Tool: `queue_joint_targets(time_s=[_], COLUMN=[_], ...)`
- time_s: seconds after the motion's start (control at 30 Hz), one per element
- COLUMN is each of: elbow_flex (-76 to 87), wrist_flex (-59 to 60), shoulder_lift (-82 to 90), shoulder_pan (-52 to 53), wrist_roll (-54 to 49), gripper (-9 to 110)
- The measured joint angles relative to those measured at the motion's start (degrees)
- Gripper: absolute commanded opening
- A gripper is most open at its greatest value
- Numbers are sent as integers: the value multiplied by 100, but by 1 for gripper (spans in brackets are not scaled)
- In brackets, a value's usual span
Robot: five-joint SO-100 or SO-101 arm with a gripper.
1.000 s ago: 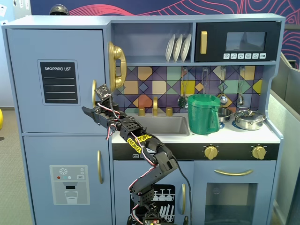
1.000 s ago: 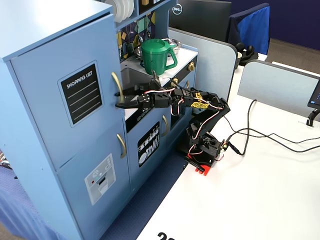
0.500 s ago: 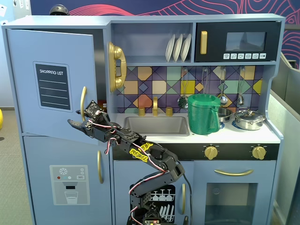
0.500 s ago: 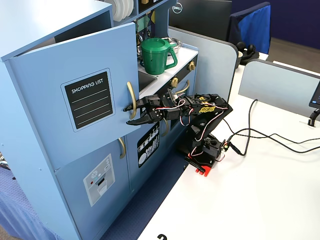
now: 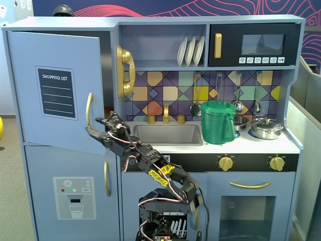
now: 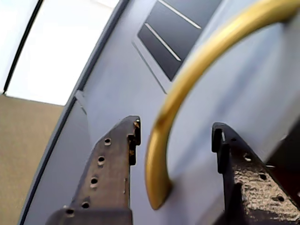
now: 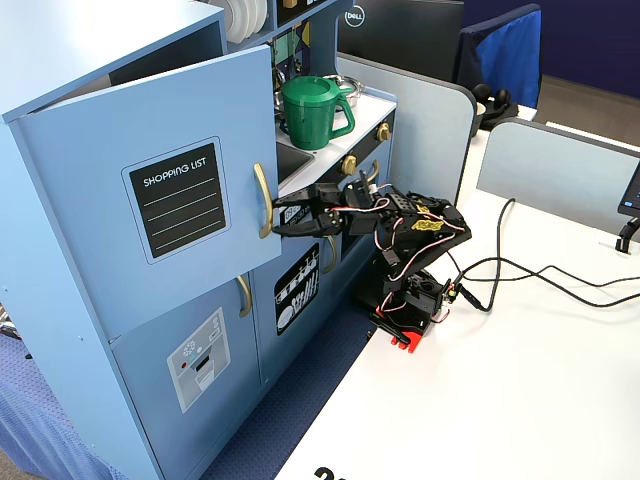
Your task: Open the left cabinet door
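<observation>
Gold handle sits between the spread hand fingers in wrist view only; left cabinet door ajar, arm outstretched.

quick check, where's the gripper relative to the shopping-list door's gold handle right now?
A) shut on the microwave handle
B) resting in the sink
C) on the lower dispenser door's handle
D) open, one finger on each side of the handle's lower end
D: in the wrist view the gripper is open with the gold handle of the left cabinet door between its fingers, with gaps on both sides.
</observation>
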Motion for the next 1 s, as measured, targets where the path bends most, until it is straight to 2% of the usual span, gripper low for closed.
queue_joint_targets(time_s=[0.33,0.5,0.7,1.0], elbow_flex=[176,149,-220,-545], wrist_flex=[562,1072,2136,1898], shoulder_lift=[1204,1345,809,-431], shoulder_pan=[703,1266,2065,2127], wrist_roll=[439,1002,1591,1705], gripper=[10,10,10,10])
